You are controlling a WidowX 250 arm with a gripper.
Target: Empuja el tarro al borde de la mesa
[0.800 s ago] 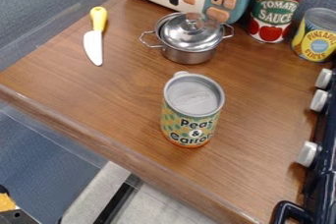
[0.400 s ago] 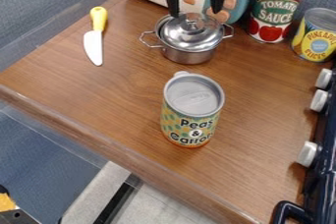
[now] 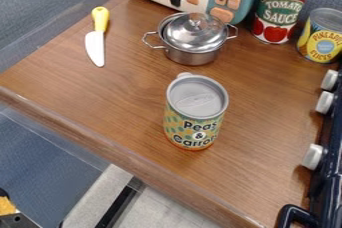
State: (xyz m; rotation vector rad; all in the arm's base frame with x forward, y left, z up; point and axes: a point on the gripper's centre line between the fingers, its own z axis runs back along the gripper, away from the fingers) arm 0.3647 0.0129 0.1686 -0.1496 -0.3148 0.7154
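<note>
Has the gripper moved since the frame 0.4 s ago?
Yes, toward the view's top edge: the gripper reached down to the upper rim of the pot lid then; now its fingertips sit higher in the view, above that rim.

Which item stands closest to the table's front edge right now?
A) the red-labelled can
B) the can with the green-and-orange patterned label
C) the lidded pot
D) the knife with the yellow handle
B: the green-and-orange patterned can stands nearest the table's front edge, in front of the lidded pot.
</note>
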